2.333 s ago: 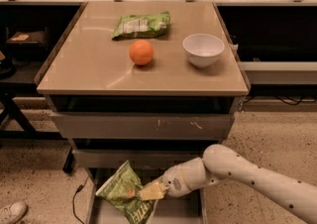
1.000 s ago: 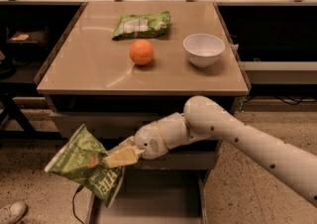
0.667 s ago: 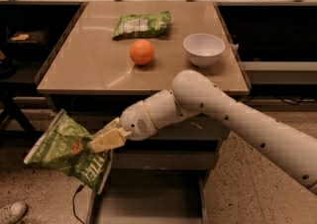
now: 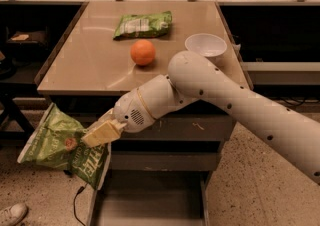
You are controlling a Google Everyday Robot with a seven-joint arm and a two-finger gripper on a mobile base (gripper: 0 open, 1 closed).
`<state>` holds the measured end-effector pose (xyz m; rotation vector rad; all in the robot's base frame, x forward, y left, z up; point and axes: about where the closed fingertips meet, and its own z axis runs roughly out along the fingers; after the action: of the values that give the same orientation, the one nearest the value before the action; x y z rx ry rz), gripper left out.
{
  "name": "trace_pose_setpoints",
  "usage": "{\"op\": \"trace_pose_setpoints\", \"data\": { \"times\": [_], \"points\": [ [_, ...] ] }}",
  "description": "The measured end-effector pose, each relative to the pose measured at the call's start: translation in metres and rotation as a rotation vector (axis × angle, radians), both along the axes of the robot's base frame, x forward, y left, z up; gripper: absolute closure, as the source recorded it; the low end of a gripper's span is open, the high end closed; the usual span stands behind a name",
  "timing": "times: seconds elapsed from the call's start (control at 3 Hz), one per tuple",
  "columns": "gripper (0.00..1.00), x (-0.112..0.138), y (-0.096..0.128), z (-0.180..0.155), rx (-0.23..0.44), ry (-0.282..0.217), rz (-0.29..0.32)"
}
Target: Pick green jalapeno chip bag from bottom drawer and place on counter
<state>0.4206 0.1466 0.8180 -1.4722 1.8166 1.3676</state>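
My gripper [image 4: 95,135] is shut on the green jalapeno chip bag [image 4: 60,147], a crinkly dark-green bag with white lettering. It holds the bag in the air, to the left of the cabinet and below the front left corner of the counter [image 4: 90,65]. The bag hangs tilted from the cream fingers [image 4: 102,132]. The bottom drawer [image 4: 150,202] stands pulled open below, and its grey floor is bare. My white arm [image 4: 225,100] reaches in from the right across the cabinet front.
On the counter lie a paler green bag [image 4: 143,24], an orange [image 4: 143,52] and a white bowl [image 4: 206,46]. Two shut upper drawers [image 4: 200,130] sit under the counter. A shoe [image 4: 11,214] and a cable lie on the floor at left.
The gripper has lifted the bag out of the bottom drawer and carried it up and to the left, outside the cabinet. The arm has swung up in front of the counter's edge.
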Motion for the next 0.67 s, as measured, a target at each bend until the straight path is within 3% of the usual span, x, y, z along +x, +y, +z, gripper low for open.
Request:
{"op": "trace_pose_setpoints", "data": {
  "times": [0.67],
  "points": [
    [1.00, 0.049, -0.021, 0.017, -0.064, -0.017, -0.246]
  ]
}}
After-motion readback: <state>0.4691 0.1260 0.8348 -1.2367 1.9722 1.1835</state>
